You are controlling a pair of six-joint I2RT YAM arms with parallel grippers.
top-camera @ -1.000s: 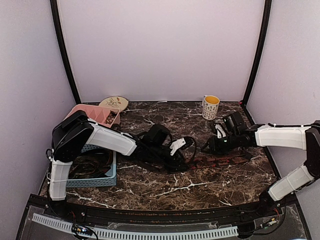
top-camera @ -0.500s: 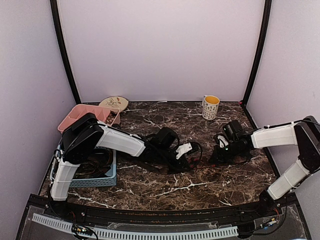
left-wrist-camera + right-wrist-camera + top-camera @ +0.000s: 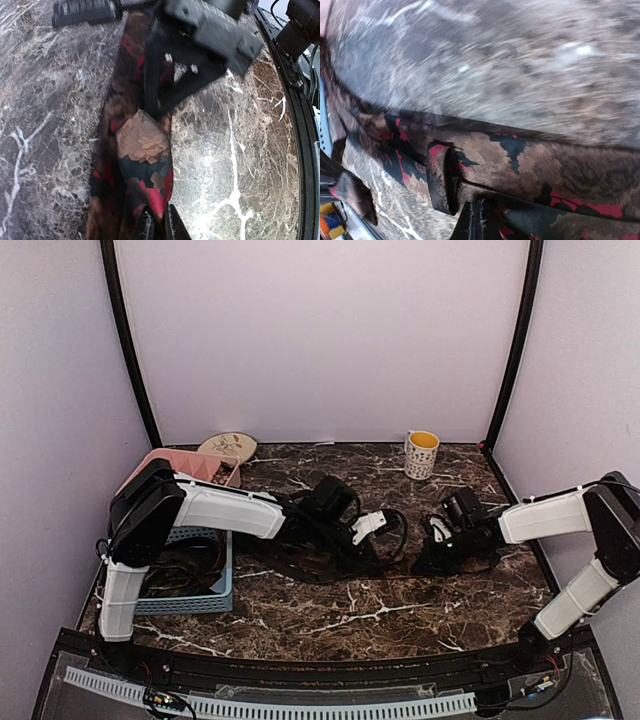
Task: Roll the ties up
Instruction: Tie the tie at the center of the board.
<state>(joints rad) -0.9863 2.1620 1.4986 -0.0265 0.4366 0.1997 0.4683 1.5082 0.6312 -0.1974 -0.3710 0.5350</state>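
Note:
A tie [image 3: 145,145] with a red, tan and dark pattern lies as a strip on the marble table between my two grippers, and from the top view it shows only as a dark strip [image 3: 403,562]. My left gripper [image 3: 159,226] is shut on its pointed end, fabric pinched between the fingers. Farther along the strip, the right gripper's black housing [image 3: 210,35] comes down onto the same tie. In the right wrist view my right gripper [image 3: 479,220] is shut on a fold of the tie [image 3: 535,160], beside its keeper loop [image 3: 445,175]. From above, the left gripper [image 3: 378,550] and right gripper [image 3: 426,560] sit close together.
A blue basket [image 3: 185,603] holding more dark ties [image 3: 180,575] stands at the left under my left arm. Behind it are a pink tray [image 3: 165,462] and a plate [image 3: 228,446]. A mug [image 3: 421,453] stands at the back right.
Both grippers have shut on the tie. My left arm has reached further right toward the right gripper, which has come slightly nearer and lower onto the table.

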